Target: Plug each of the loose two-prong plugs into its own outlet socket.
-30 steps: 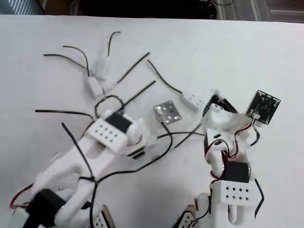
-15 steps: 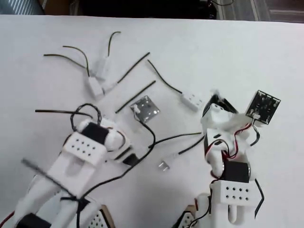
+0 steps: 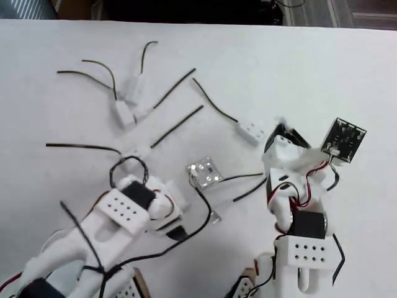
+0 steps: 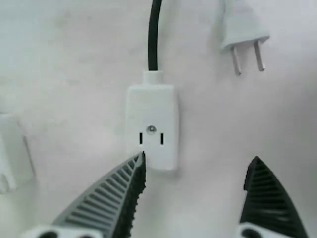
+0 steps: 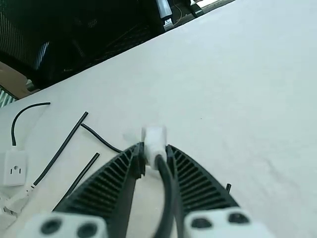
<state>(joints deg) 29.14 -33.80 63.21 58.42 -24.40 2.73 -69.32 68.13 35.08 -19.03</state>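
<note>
Outlet socket (image 4: 151,126) lies ahead of wide-open left jaws; right jaws clamp white block (image 5: 153,138).

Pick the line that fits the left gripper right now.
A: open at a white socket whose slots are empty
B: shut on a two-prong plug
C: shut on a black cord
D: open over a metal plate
A: in the left wrist view the left gripper stands open at the end of the white socket, whose two slots are empty; the plug lies loose beside the socket's black cord.
</note>
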